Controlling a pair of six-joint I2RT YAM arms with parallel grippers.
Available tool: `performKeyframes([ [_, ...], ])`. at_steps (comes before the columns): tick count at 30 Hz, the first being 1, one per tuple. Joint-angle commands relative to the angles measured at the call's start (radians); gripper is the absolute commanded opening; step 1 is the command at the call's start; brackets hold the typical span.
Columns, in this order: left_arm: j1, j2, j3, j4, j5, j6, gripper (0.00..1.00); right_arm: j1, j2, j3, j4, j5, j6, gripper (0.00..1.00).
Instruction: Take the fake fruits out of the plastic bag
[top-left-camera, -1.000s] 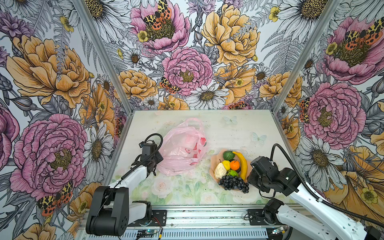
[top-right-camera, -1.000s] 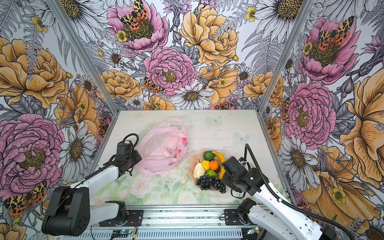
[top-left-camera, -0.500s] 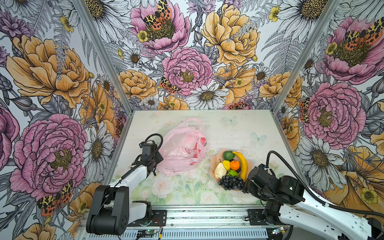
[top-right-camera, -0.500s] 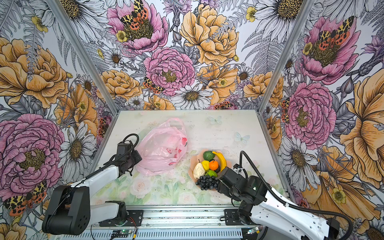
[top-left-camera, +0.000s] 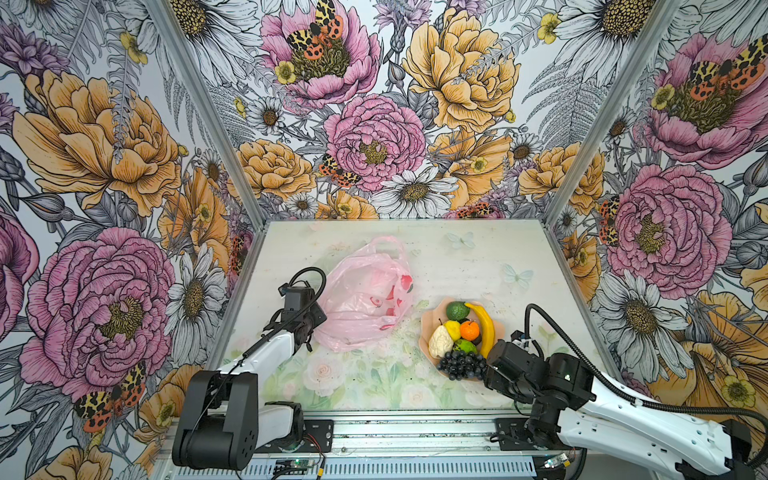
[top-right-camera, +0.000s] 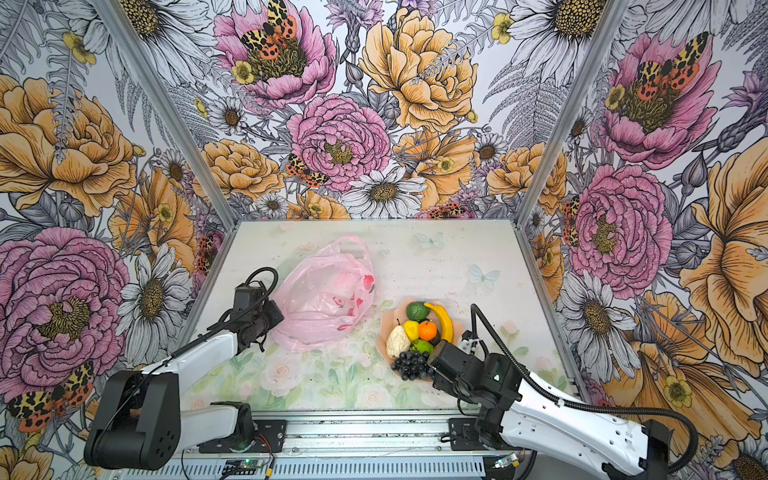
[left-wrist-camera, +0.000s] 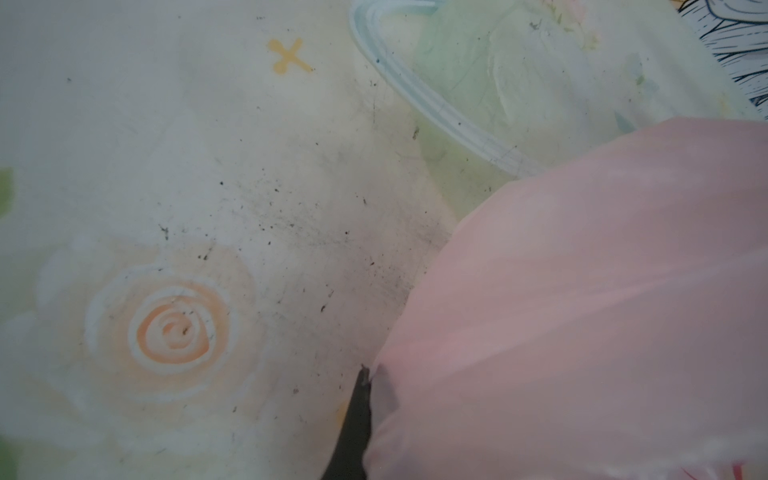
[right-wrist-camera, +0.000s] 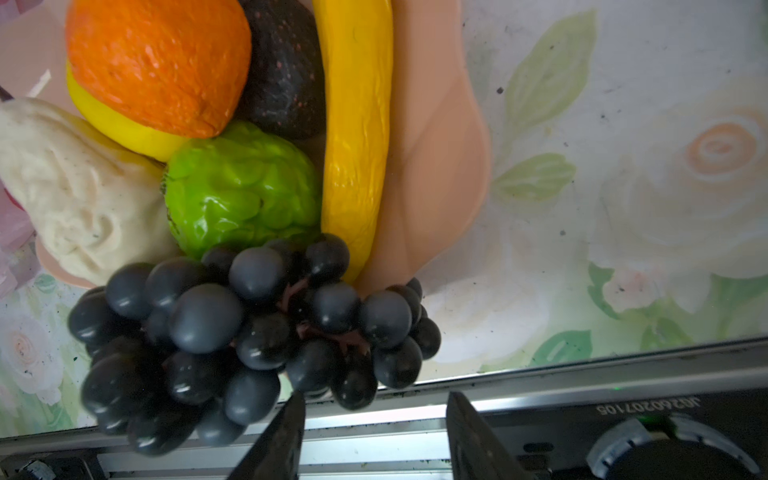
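Both top views show the slack plastic bag (top-left-camera: 361, 307), its edge pinched in the clenched left gripper (top-left-camera: 311, 328). Fake fruits (top-left-camera: 461, 332) fill the dish (right-wrist-camera: 436, 166), grape bunch (right-wrist-camera: 249, 332) just ahead of the right gripper (right-wrist-camera: 374, 399) and its parted, empty fingers. Unloading seems done; next, close the right gripper near the grapes.

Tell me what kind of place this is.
Probably a robot test booth, not a home: floral-printed wall panels box in a small table, two robot arms mount on a metal rail, and fake fruits serve as props.
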Motion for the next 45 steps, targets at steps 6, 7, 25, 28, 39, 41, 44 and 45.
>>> performKeyframes([
  [6, 0.007, 0.006, -0.002, 0.026, 0.015, 0.014, 0.03, 0.001, 0.071, 0.003, 0.078, 0.063, -0.057, 0.52],
  [7, 0.007, 0.005, -0.002, 0.026, 0.015, 0.015, 0.03, 0.001, 0.080, 0.003, 0.084, 0.066, -0.064, 0.51],
  [25, 0.007, 0.005, -0.001, 0.025, 0.012, 0.015, 0.03, -0.024, 0.169, 0.078, 0.085, 0.152, -0.181, 0.17],
  [28, 0.006, 0.005, -0.001, 0.025, 0.013, 0.015, 0.03, -0.029, 0.177, 0.078, 0.086, 0.151, -0.191, 0.17],
  [39, 0.007, 0.004, -0.002, 0.023, 0.012, 0.015, 0.03, -0.113, 0.216, 0.091, 0.103, 0.151, -0.281, 0.32],
  [41, 0.006, 0.004, -0.002, 0.023, 0.011, 0.015, 0.03, -0.124, 0.216, 0.080, 0.124, 0.128, -0.287, 0.33],
  [44, 0.007, 0.002, -0.002, 0.023, 0.011, 0.015, 0.03, -0.133, 0.211, 0.058, 0.152, 0.093, -0.282, 0.33],
  [45, 0.006, 0.003, -0.002, 0.023, 0.010, 0.015, 0.03, -0.134, 0.208, 0.052, 0.158, 0.079, -0.278, 0.33],
])
